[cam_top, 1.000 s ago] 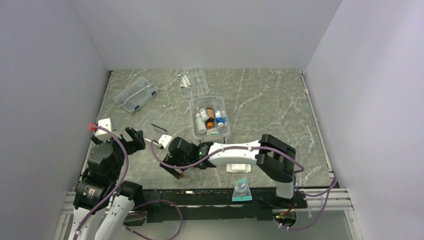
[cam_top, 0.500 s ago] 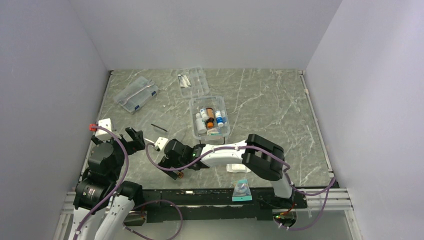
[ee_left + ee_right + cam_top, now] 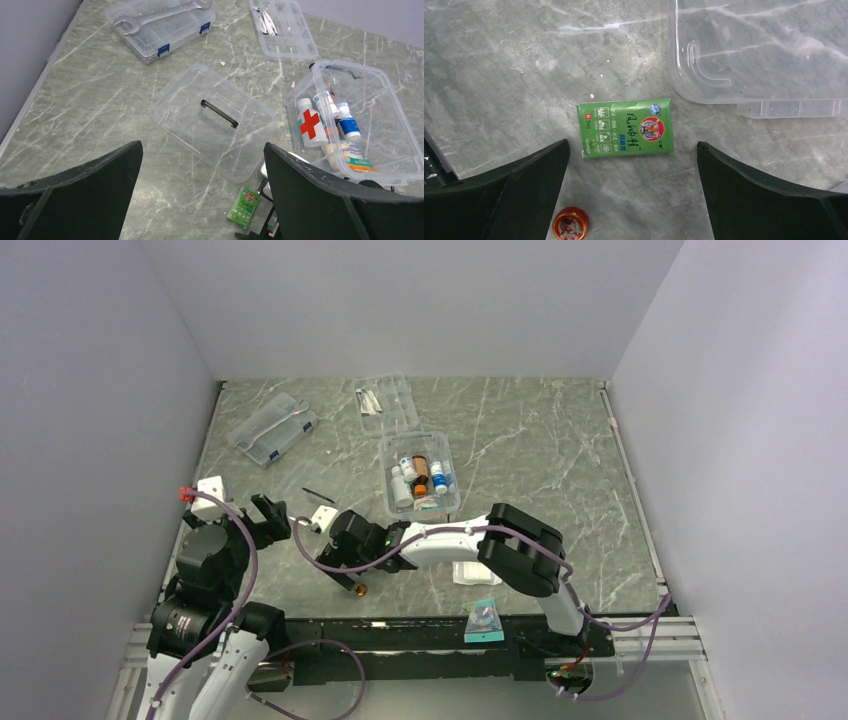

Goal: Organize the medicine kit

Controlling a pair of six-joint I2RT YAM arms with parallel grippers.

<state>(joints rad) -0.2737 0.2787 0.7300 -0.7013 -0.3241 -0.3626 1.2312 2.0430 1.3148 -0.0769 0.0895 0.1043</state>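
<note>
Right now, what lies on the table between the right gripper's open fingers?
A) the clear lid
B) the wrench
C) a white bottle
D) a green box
D: in the right wrist view the green box lies flat on the table, centred under the open right gripper. A small red tin sits apart from it.
</note>
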